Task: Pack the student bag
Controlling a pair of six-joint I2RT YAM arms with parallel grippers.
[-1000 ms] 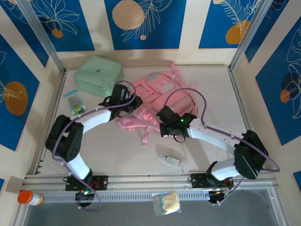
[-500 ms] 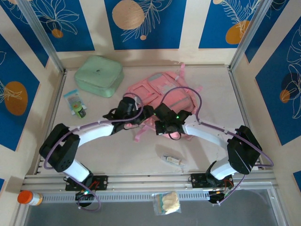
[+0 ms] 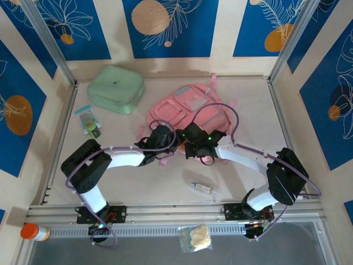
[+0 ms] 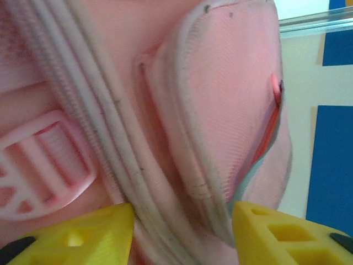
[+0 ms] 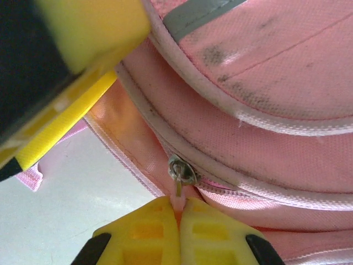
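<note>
Pink student bag (image 3: 190,107) lying flat mid-table, set toward 12 o'clock. At its 6 o'clock edge, pinching the metal zip pull (image 5: 178,185) with the right gripper (image 5: 179,212), fingers pressed together. At its 7 o'clock edge, straddling a piped seam (image 4: 118,165) with the left gripper (image 4: 182,221), fingers spread. Mint-green case (image 3: 116,88) at 10 o'clock of the bag.

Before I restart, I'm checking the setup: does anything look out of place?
An orange-capped bottle and a clear packet lie off the table, past its near rail. The student bag shows dark smudges.
</note>
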